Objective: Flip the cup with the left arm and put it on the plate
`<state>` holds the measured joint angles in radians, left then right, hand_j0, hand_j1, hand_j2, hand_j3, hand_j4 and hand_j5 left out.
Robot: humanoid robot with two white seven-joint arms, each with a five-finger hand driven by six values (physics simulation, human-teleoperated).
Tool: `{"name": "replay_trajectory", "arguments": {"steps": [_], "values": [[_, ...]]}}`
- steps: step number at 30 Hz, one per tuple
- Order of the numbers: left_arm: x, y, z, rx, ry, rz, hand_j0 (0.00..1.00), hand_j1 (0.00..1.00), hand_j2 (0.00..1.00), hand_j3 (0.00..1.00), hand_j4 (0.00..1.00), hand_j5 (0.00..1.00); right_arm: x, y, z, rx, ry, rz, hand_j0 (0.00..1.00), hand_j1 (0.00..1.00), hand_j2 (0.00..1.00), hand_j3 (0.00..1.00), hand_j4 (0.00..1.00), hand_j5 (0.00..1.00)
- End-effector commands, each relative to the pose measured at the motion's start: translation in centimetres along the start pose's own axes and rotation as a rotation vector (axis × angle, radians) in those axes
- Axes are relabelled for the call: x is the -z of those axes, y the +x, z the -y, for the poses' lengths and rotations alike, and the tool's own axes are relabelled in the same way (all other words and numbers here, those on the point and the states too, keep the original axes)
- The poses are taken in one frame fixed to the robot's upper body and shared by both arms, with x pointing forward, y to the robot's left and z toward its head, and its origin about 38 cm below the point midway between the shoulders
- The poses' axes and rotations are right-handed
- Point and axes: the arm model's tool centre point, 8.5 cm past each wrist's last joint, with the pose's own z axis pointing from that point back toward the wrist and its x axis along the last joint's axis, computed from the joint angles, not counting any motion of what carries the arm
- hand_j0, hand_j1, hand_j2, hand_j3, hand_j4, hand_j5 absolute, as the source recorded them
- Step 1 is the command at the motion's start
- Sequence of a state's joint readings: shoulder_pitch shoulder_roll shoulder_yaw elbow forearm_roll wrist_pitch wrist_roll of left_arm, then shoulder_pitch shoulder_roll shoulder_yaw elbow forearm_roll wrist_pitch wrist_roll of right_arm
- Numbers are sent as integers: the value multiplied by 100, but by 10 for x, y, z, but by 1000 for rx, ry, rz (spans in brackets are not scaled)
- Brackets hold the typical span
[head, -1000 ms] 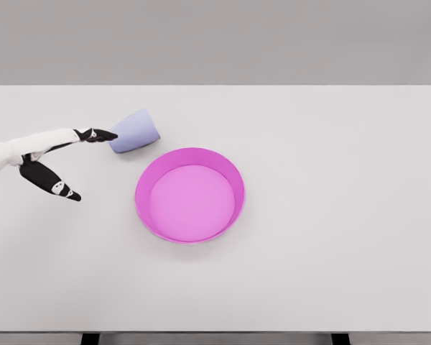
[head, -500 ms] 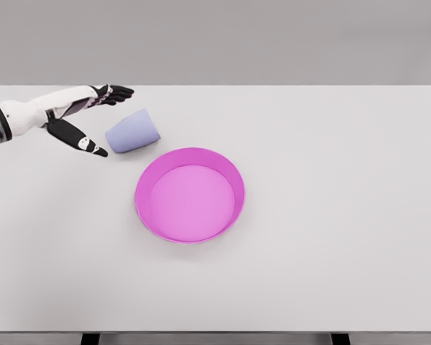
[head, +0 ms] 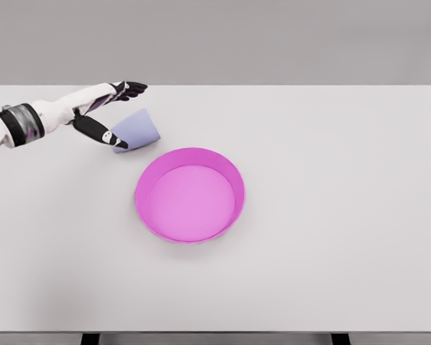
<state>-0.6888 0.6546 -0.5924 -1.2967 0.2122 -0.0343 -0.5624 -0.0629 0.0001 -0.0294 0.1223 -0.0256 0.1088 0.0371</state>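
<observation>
Head view gives me the plate point(head: 189, 195), a pink dish with a raised rim, nearest, below and to the right of my left hand point(head: 104, 108) and apart from it. Just right of the hand lies the cup point(head: 135, 130), lavender, on its side on the table point(head: 330, 215). My hand is spread and grips nothing: thumb point(head: 100, 132) against the cup's near end, fingers point(head: 129, 88) stretched beyond it, further back.

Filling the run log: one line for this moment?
left robot hand: open, straddling cup | cup: on its side, ungrasped | plate: empty
</observation>
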Motion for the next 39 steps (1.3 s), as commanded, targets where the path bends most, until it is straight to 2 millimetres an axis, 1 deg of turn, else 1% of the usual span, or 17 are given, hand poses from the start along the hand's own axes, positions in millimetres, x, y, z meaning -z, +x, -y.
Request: {"name": "replay_trajectory", "arguments": {"steps": [1, 3, 5, 7, 14, 17, 20, 22, 24, 26, 29, 32, 34, 39], "values": [[13, -5, 8, -23, 14, -11, 100, 100, 100, 100, 100, 100, 0, 0, 0, 0, 0, -1, 100, 100, 100, 100, 100, 100], [20, -14, 11, -43, 16, -37, 100, 100, 100, 100, 100, 100, 0, 0, 0, 0, 0, -1, 100, 100, 100, 100, 100, 100], [21, -18, 10, -50, 19, -47, 100, 100, 100, 100, 100, 100, 0, 0, 0, -1, -1, -1, 100, 100, 100, 100, 100, 100], [24, -18, 12, -58, 17, -46, 100, 100, 100, 100, 100, 100, 0, 0, 0, -1, -1, -1, 100, 100, 100, 100, 100, 100], [24, -18, 11, -57, 17, -49, 100, 100, 100, 100, 100, 100, 0, 0, 0, 0, 1, 1, 100, 100, 100, 100, 100, 100], [24, -17, 7, 3, 18, -75, 100, 100, 100, 100, 100, 100, 0, 0, 0, -1, -1, -1, 100, 100, 100, 100, 100, 100], [25, -17, 8, 48, 11, -96, 100, 100, 100, 100, 100, 100, 0, 0, 0, 0, 0, -1, 100, 100, 100, 100, 100, 100], [32, -14, 13, 37, 6, -83, 100, 100, 100, 100, 100, 100, 0, 0, 0, 0, 1, -1, 100, 100, 100, 100, 100, 100], [33, -13, 12, 33, 8, -81, 100, 100, 100, 100, 100, 100, 0, 0, 0, 0, 0, -1, 100, 100, 100, 100, 100, 100], [32, -17, 7, 27, 17, -93, 100, 100, 100, 100, 100, 100, 0, 0, 0, 0, 0, -1, 100, 100, 100, 100, 100, 100], [32, -20, 6, 22, 18, -102, 100, 100, 100, 100, 100, 100, 0, 0, 0, -1, 1, 1, 100, 100, 100, 100, 100, 100], [38, -24, 11, 1, 13, -110, 100, 100, 100, 100, 100, 100, 0, 0, 0, 0, 0, -1, 100, 100, 100, 100, 100, 100], [43, -23, 16, -10, 6, -104, 100, 100, 100, 100, 100, 100, 0, 0, 0, 0, 0, 0, 100, 100, 100, 100, 100, 100], [46, -27, 19, -23, 5, -112, 100, 100, 100, 100, 100, 100, 0, 0, 0, -1, 1, -1, 100, 100, 100, 100, 100, 100]]}}
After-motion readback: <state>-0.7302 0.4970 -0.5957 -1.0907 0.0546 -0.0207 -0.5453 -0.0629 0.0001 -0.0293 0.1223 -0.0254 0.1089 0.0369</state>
